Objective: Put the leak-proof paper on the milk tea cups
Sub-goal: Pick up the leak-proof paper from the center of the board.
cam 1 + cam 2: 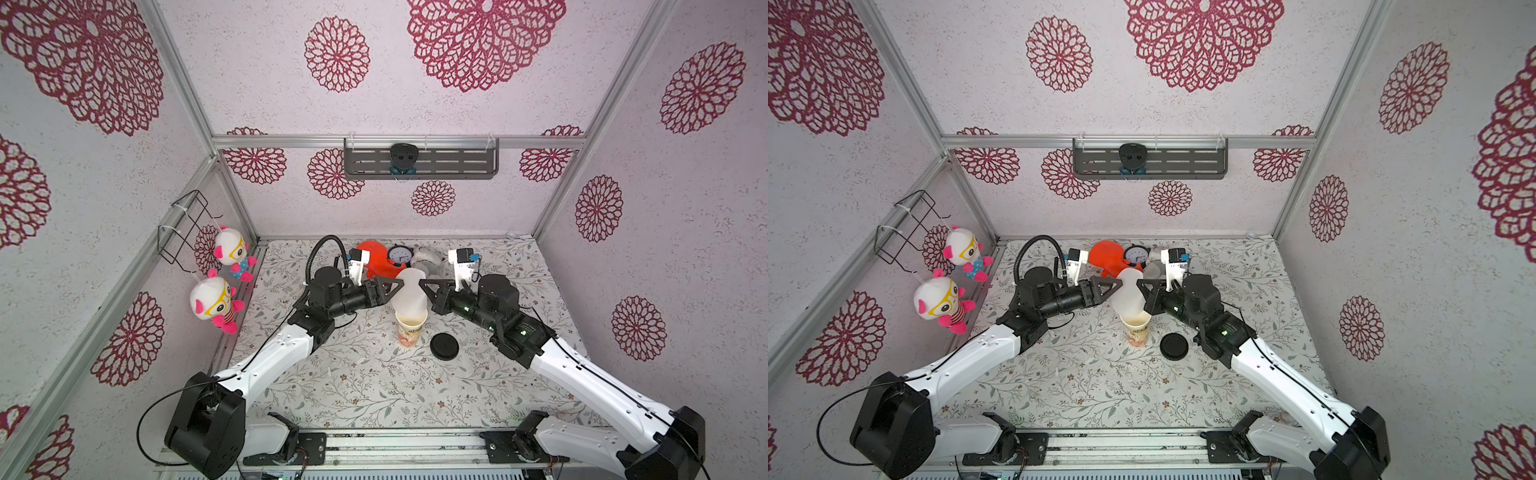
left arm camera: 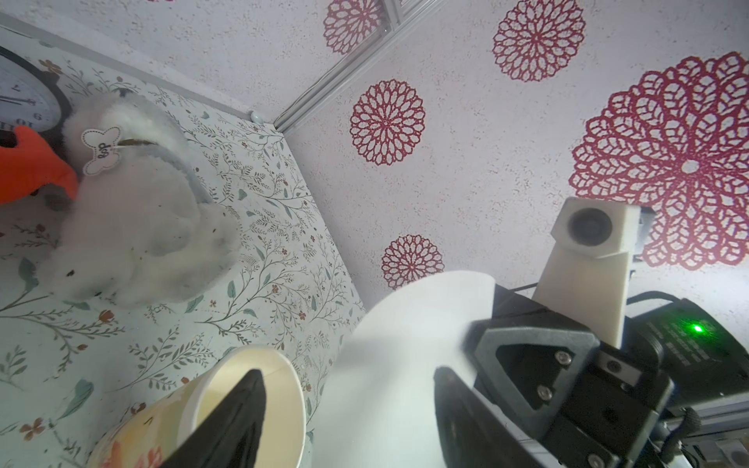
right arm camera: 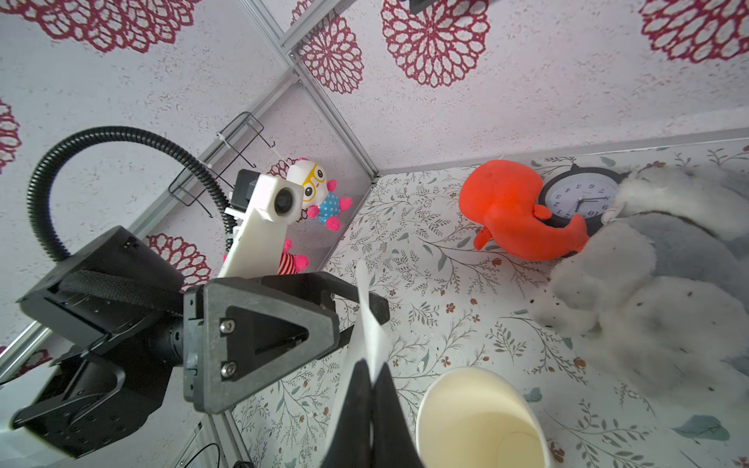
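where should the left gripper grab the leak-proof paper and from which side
Grip the free edge of the leak-proof paper, opposite the edge pinched by the shut right gripper. Come in from the robot's left with one finger on each face. The thin sheet stands roughly on edge above the milk tea cup, and the open left gripper straddles that edge, so closing there looks best.

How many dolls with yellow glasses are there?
2. Both hang below the wire rack on the left wall: the blue-dotted doll nearer the back corner, the striped doll nearer the front.
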`<action>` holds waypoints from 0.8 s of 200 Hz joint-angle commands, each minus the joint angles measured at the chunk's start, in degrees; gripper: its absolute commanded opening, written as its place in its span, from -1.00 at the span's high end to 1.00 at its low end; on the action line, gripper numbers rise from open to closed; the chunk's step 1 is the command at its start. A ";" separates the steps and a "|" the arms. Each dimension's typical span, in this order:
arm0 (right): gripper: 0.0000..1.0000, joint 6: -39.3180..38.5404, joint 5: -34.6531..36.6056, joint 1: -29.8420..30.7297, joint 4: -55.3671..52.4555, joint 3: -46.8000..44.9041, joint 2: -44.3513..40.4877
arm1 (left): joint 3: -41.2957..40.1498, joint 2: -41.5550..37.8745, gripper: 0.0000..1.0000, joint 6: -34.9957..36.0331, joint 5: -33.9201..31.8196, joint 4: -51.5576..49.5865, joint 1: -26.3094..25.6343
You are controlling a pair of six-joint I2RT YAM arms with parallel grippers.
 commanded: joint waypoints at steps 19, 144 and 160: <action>1.00 1.03 -1.51 -1.24 3.95 -0.46 0.00 | -1.66 -1.35 -0.08 -2.36 2.75 5.46 -0.40; 0.66 -1.37 6.15 -2.54 -7.59 -2.34 -3.06 | 0.17 -2.05 1.00 -0.34 0.49 -3.38 -1.82; 0.53 -1.50 9.80 -2.50 -10.04 -3.61 -5.23 | 0.86 -0.96 1.00 -0.34 0.54 -3.88 -2.80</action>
